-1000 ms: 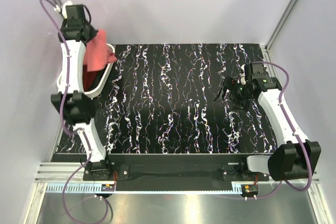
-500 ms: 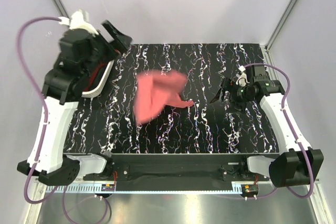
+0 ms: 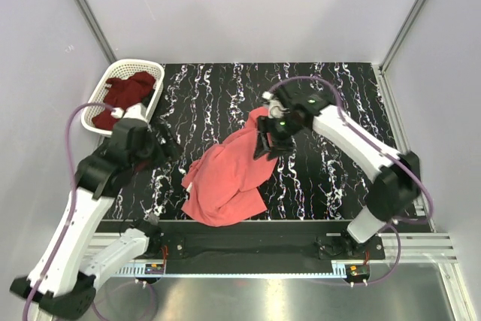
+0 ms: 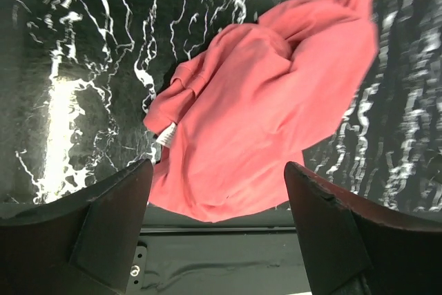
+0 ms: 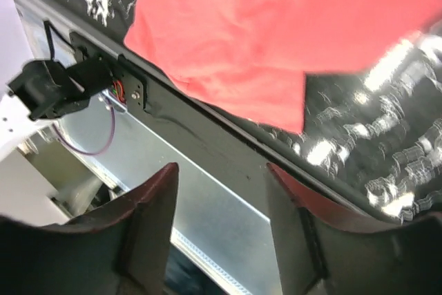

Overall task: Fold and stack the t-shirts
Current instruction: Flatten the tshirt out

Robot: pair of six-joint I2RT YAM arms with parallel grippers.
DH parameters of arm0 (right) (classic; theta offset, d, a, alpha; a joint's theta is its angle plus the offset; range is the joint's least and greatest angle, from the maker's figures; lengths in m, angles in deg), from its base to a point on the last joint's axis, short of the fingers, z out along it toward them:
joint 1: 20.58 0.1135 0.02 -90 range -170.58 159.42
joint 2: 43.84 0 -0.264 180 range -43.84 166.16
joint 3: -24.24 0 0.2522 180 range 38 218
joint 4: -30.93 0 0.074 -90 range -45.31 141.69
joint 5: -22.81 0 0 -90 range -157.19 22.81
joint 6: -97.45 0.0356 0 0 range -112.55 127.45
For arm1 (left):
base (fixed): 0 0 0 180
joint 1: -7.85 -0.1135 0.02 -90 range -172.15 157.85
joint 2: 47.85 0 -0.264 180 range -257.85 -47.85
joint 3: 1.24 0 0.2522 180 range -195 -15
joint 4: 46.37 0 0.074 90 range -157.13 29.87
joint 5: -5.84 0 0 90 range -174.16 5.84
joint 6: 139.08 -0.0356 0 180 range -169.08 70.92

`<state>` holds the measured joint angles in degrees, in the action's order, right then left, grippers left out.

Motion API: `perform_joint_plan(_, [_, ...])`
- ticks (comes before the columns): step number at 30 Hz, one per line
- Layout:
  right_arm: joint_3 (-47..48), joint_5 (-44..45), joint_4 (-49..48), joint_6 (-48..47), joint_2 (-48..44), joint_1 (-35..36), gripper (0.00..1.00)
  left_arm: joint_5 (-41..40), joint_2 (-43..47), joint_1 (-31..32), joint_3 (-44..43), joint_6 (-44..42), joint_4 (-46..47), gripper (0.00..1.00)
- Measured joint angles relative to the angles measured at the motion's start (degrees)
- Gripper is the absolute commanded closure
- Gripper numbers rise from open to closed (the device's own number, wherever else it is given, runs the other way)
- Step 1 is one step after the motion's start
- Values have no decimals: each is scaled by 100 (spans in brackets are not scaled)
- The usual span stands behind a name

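Salmon-pink t-shirt (image 3: pixel 225 182): crumpled on the black marbled table (image 3: pixel 338 178), near the front edge. My left pincer (image 4: pixel 217 170): spread, empty, off the shirt's left side. My right pincer (image 5: pixel 221 170): spread, over its far corner. Maroon t-shirt (image 3: pixel 128 89): in the white basket (image 3: pixel 95 103).

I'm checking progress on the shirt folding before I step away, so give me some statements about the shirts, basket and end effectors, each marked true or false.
The salmon-pink cloth t-shirt lies crumpled on the black marbled table. True.
The dark maroon cloth t-shirt is spread flat on the table. False: it sits bunched in the white plastic lattice basket.
The left end effector is open and empty. True.
The right end effector hovers over the basket. False: it is over the far end of the salmon-pink cloth t-shirt.
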<state>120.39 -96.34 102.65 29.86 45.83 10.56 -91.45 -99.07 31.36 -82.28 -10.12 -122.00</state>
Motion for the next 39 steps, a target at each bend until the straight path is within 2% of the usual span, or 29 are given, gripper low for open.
perform_joint_plan(1, [238,33,-22,13,308,232,48,-26,249,0,61,9,-7,21])
perform_joint_plan(3, [789,72,35,26,955,614,49,-114,612,0,76,17,-92,31])
perform_joint_plan(8, [2761,118,74,26,2793,1427,47,-616,844,0,-131,-164,-376,33])
perform_joint_plan(12, [4328,120,319,-26,4028,1976,43,-962,1434,0,-474,-479,-428,34])
perform_joint_plan(16, [4944,122,498,-33,4671,2433,38,-1327,1775,0,-1331,-529,-848,35])
perform_joint_plan(19, [4789,184,575,-33,4736,2756,36,-1530,1829,0,-1740,-376,-1137,35])
perform_joint_plan(25, [4033,555,529,-37,4647,3421,34,-1600,2194,0,-1897,55,-1504,35])
perform_joint_plan(28, [4022,872,667,-26,4631,3635,33,-1504,2413,0,-1714,181,-1519,27])
perform_joint_plan(32, [3526,1141,540,208,4245,3569,30,-826,2461,-7,-815,372,-1456,27])
perform_joint_plan(35, [2321,1335,291,527,3281,3224,28,7,2164,-7,435,544,-1340,30])
perform_joint_plan(39, [1014,1521,59,796,1930,2529,30,931,1799,-9,1523,649,-1032,31])
